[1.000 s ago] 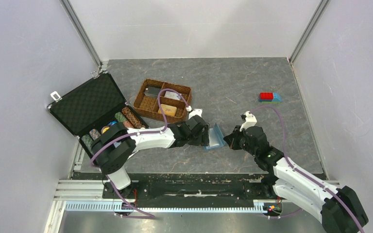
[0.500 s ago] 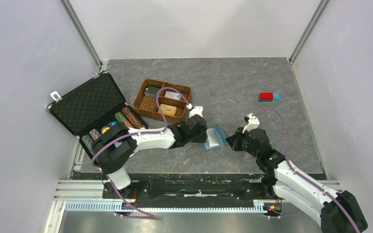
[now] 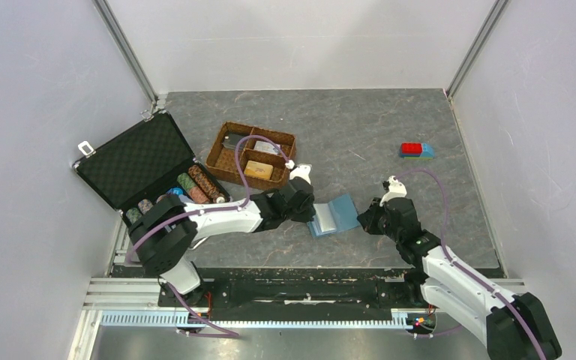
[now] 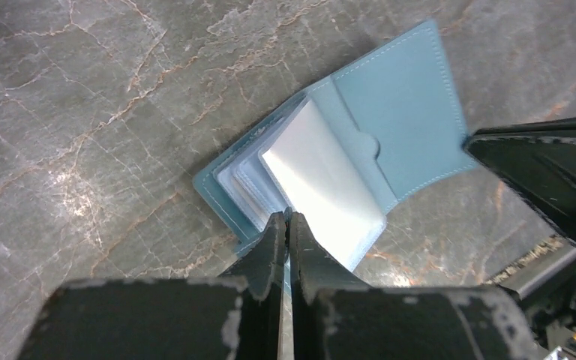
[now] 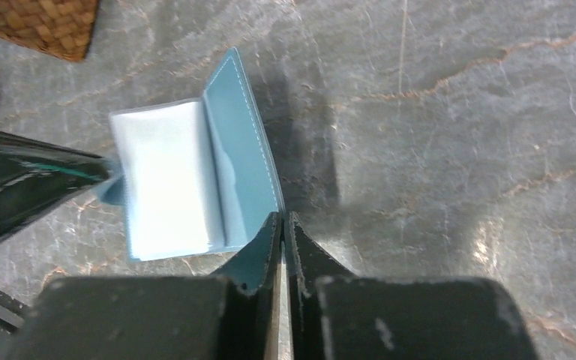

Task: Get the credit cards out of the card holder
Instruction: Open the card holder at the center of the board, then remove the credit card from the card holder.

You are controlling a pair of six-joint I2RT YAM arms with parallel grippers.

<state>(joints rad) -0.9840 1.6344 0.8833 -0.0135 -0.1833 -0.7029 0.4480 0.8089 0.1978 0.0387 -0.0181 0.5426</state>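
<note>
The light-blue card holder lies open on the grey table between my two grippers. Its pale clear sleeves are fanned over the left half, and its right cover slants up off the table. The credit cards are hidden; I see only the sleeves. My left gripper is shut on the holder's left edge, with a blue sliver pinched between the tips. My right gripper sits at the right cover's near corner. Its fingers are parted by a thin slit with bare table showing through.
A brown wicker tray with small items stands behind the left arm. Left of it lies an open black foam-lined case with rows of poker chips. A small red-and-blue block lies at the far right.
The holder went from standing half folded to lying open wider, with its right cover still raised. My left gripper closed on its left edge. My right gripper drew to the right and its jaws parted slightly.
</note>
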